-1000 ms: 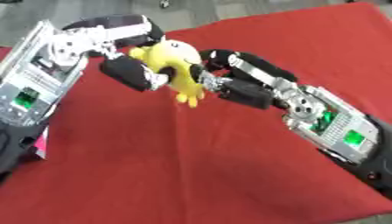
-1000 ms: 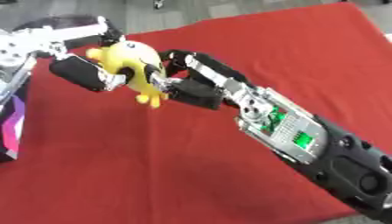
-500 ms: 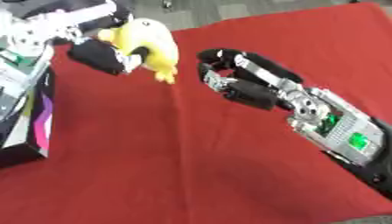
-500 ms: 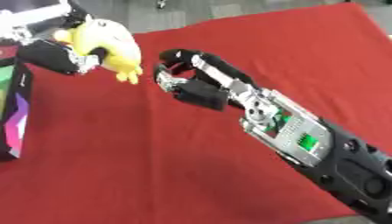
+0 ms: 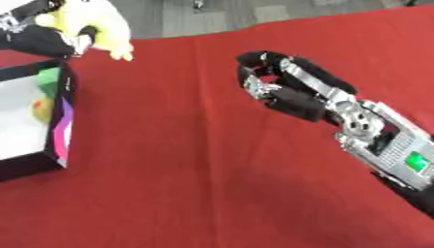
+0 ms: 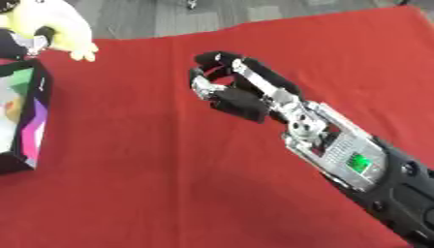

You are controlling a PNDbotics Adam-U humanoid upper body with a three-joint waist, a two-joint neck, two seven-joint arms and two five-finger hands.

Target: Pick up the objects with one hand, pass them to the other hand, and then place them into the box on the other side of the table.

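Placement step: my left hand (image 5: 42,41), fingers curled round the yellow plush toy (image 5: 98,26), holds it above the box (image 5: 59,121)'s far corner. Right hand (image 5: 280,89), curled, empty, mid-surface. Next I lower and release inside.

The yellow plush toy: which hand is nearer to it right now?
Left. The left hand is curled round the yellow plush toy above the box; the right hand hangs empty, curled, over mid-table, well away.
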